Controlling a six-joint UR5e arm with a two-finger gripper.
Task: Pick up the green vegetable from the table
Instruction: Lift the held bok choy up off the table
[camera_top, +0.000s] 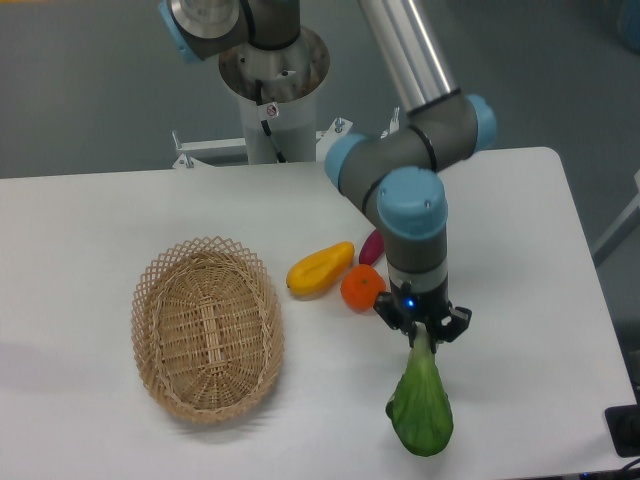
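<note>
The green vegetable (421, 405) lies near the front right of the white table (90, 220), its broad green leaf end toward the front edge and its pale stem pointing up into my gripper. My gripper (423, 336) points down at a slight tilt and is shut on the pale stem end. I cannot tell whether the leaf end still rests on the table or hangs just above it.
A woven wicker basket (207, 328) stands at the left centre. A yellow fruit (320, 268), an orange (362, 288) and a purple eggplant (371, 246), partly hidden behind my arm, lie just left of the gripper. The table's front edge is close below the vegetable.
</note>
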